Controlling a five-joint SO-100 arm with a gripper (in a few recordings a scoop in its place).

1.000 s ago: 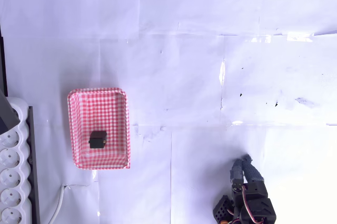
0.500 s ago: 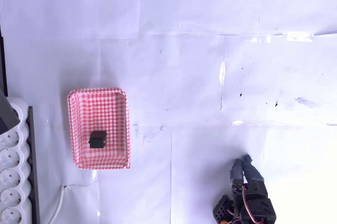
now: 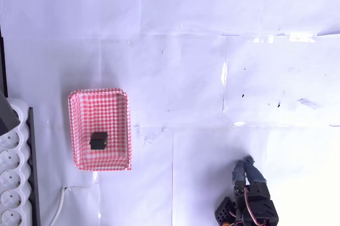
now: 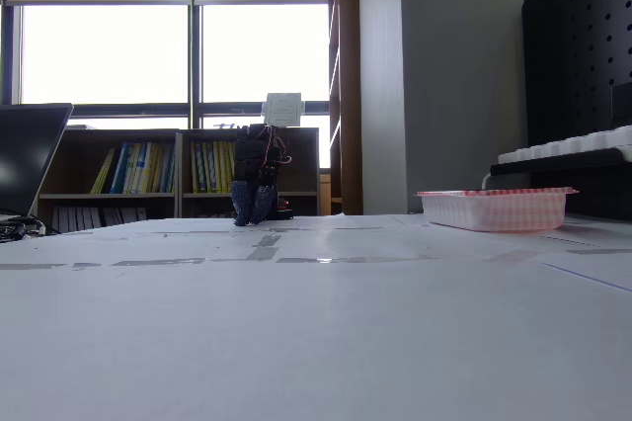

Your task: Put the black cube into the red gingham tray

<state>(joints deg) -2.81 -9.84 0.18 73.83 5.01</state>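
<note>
The red gingham tray (image 3: pixel 99 129) lies at the left of the overhead view, and the small black cube (image 3: pixel 98 141) rests inside it, in its lower half. In the fixed view the tray (image 4: pixel 494 209) stands at the right with the cube hidden behind its rim. My gripper (image 3: pixel 246 163) is far from the tray at the bottom right of the overhead view, fingers together and holding nothing. In the fixed view the folded arm and gripper (image 4: pixel 253 206) stand at the far end of the table.
A white power strip (image 3: pixel 13 183) with its cable (image 3: pixel 58 207) lies along the left edge of the overhead view, next to the tray. The table is covered in taped white paper sheets (image 3: pixel 212 77). A laptop (image 4: pixel 25 169) sits at the left of the fixed view.
</note>
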